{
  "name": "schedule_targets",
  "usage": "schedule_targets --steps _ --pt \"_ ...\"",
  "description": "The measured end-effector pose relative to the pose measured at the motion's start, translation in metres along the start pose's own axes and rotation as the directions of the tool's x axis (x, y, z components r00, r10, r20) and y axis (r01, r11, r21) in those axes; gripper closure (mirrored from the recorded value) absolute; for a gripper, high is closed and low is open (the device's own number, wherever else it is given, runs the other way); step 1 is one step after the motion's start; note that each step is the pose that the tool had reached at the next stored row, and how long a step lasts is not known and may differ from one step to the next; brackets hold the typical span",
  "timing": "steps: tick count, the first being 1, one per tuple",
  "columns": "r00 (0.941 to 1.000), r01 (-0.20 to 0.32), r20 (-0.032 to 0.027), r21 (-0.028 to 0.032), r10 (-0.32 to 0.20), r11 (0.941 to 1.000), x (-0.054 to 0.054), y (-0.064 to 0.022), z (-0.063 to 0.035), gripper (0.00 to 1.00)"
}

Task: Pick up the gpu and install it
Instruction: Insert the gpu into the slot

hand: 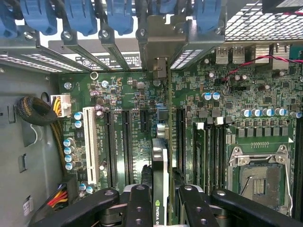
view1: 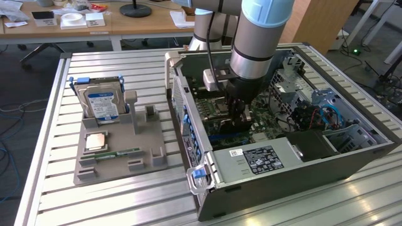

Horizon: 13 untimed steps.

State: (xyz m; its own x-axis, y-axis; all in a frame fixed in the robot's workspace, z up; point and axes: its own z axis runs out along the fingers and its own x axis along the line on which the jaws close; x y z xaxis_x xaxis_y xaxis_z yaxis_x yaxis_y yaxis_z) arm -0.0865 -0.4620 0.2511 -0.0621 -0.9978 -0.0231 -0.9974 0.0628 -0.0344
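Nearest in the exterior view, on the slatted metal table, a grey fixture tray sits toward that view's left. It carries a slim green memory stick lying flat, a square processor, and, farther back, a silver hard drive standing upright in its slot.

To the exterior view's right lies the open computer case, its power supply at the near end. Beyond that, the arm reaches down into the case over the motherboard.

The gripper has its black fingers closed on the gpu, one finger on each flat face. The card stands on edge above the motherboard, seen edge-on in the wrist view. Its long axis runs parallel to the black expansion slots, and its metal bracket points at the case's rear wall with the blue slot clips. Whether the card's bottom edge is seated in a slot cannot be told.

At the far side stands a wooden desk.
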Motion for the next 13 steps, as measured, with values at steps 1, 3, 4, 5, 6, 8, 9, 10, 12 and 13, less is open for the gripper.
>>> schedule_targets --steps 1,3,4,5,6,8,9,10,12,13 --pt "1.0 0.0 -0.0001 0.0 0.0 1.0 0.0 0.0 0.0 0.74" --pt "1.0 0.0 0.0 0.0001 0.0 1.0 0.0001 0.0 0.0005 0.74" --pt "1.0 0.0 0.0 0.0001 0.0 1.0 0.0002 0.0 0.0011 0.74" --pt "1.0 0.0 -0.0003 -0.0001 0.0 1.0 0.0002 0.0001 0.0015 0.74" --pt "1.0 0.0 -0.0005 -0.0001 0.0 1.0 0.0002 0.0001 0.0014 0.74" --pt "1.0 0.0 -0.0004 -0.0001 0.0 1.0 0.0002 0.0001 0.0015 0.74" --pt "1.0 0.0 -0.0003 0.0 0.0 1.0 0.0002 0.0001 0.0018 0.74" --pt "1.0 0.0 -0.0004 0.0 0.0 1.0 0.0002 0.0001 0.0021 0.74" --pt "1.0 0.0 -0.0008 -0.0001 0.0 1.0 0.0003 0.0001 0.0026 0.74" --pt "1.0 0.0 -0.0007 -0.0002 0.0 1.0 0.0003 0.0002 0.0028 0.74"
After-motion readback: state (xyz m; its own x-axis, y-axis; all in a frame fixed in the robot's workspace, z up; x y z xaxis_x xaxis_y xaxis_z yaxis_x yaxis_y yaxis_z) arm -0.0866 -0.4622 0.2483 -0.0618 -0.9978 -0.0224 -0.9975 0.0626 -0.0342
